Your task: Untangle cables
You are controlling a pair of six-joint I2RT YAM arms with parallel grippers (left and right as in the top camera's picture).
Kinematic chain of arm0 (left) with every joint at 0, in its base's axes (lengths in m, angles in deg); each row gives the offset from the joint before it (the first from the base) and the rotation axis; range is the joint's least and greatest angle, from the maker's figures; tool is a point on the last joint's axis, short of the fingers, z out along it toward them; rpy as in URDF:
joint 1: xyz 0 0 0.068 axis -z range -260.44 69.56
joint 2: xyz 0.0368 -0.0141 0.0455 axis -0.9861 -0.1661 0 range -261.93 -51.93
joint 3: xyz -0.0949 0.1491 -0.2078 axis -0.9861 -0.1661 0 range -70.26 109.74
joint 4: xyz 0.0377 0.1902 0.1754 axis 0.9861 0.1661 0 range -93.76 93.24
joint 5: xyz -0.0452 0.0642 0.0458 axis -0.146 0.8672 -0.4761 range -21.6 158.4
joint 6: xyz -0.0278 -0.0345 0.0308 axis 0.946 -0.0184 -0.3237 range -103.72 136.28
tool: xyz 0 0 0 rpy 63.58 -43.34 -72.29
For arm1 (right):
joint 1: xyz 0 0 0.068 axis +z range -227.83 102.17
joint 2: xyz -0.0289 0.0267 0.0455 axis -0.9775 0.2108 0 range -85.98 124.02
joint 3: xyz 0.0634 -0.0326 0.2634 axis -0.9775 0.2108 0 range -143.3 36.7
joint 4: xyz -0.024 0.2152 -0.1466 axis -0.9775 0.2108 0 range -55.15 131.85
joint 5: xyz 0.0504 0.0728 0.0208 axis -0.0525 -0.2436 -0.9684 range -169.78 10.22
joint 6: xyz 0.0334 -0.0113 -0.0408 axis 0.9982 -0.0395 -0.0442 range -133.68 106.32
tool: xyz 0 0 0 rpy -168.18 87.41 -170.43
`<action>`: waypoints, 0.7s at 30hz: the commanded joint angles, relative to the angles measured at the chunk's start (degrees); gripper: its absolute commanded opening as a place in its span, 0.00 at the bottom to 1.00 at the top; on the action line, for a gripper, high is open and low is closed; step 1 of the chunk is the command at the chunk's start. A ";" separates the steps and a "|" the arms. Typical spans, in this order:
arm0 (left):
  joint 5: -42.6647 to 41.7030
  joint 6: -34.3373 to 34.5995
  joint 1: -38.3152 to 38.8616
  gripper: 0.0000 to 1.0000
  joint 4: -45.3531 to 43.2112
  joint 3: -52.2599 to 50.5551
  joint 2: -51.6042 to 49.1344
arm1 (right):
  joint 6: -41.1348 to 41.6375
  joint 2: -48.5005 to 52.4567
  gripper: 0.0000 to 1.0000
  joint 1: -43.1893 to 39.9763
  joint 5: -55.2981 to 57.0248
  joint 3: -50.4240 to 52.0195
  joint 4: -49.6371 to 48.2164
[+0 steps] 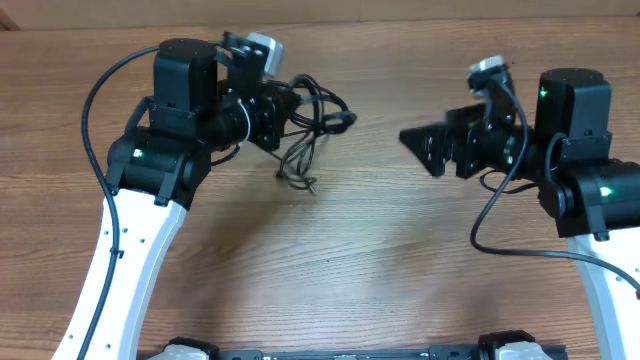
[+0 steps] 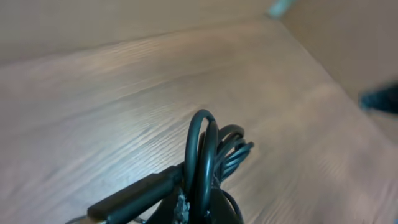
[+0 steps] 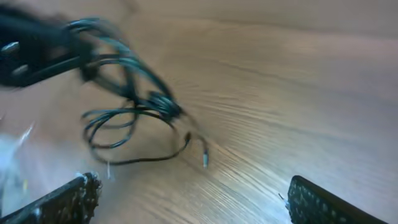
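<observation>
so left gripper (image 1: 283, 112) clamps cables (image 1: 312, 125), lifting tangle; right gripper (image 1: 418, 140) at 3 o'clock, jaws wide, empty, likely ready to pull loop.

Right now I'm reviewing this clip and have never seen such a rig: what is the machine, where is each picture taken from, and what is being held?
These are two robot arms at a wooden table, each ending in a two-finger gripper. One picture looks down from above the table; the other two come from cameras on each wrist. The left gripper is shut on the cables, a tangled bundle of thin black cords. The left wrist view shows loops of them close up. Some cord hangs down toward the table with a small plug end near the wood. The right gripper is open and holds nothing; it sits apart from the bundle, facing it.
</observation>
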 commanded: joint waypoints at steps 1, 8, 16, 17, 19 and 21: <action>-14.86 -15.10 0.46 0.04 0.70 0.42 0.79 | -19.02 -1.11 0.97 0.17 -12.83 -0.70 0.85; -27.12 -16.28 3.72 0.04 -1.81 0.42 0.79 | -26.67 -1.09 0.96 0.22 -19.08 -0.70 1.40; -27.87 -10.51 8.31 0.04 -9.51 0.42 0.79 | -27.08 -1.09 0.46 0.22 -18.60 -0.70 4.52; -27.32 -10.05 8.28 0.04 -9.62 0.42 0.79 | -27.08 -1.09 0.32 0.22 -18.56 -0.70 4.63; -23.47 -7.04 8.26 0.04 -9.31 0.42 0.79 | -27.06 -1.09 0.14 0.22 -18.58 -0.70 4.96; -20.72 -5.38 8.22 0.04 -8.72 0.42 0.79 | -27.06 -1.09 0.06 0.22 -18.58 -0.70 5.01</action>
